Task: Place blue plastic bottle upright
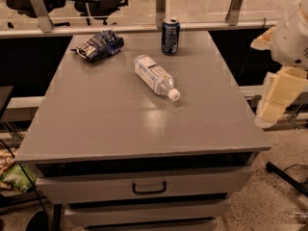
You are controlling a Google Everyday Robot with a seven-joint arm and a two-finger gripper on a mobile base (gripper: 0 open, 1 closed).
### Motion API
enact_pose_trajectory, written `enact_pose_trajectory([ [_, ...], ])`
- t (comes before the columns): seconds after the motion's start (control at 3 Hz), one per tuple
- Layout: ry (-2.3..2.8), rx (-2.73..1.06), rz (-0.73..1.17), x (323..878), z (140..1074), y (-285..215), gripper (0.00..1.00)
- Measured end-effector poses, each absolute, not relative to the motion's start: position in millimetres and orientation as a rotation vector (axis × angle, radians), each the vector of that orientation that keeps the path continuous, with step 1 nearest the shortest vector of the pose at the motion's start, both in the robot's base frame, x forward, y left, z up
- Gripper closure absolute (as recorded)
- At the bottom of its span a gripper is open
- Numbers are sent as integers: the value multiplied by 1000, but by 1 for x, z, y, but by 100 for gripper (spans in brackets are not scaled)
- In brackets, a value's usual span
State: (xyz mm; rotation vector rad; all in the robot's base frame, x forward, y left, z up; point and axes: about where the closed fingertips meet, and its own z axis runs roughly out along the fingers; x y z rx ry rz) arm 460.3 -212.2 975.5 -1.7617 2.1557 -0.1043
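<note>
The blue plastic bottle (155,76) lies on its side near the middle of the grey table (120,124), its white cap pointing to the front right. It is clear with a white label and blue print. My gripper (275,102) hangs off the table's right edge, cream-coloured, well to the right of the bottle and apart from it. It holds nothing that I can see.
A dark blue drink can (170,35) stands upright at the back of the table behind the bottle. A blue and white snack bag (100,44) lies at the back left. A drawer with a handle (149,188) sits below the front edge. A glass rail runs behind.
</note>
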Motion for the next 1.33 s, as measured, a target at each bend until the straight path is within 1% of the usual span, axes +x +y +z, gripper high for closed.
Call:
enact_pose_trajectory([
  [0.67,1895,-1920,-114,530,965,-198,0],
  [1.33,1507,-2208,-296,576,956,-158,0],
])
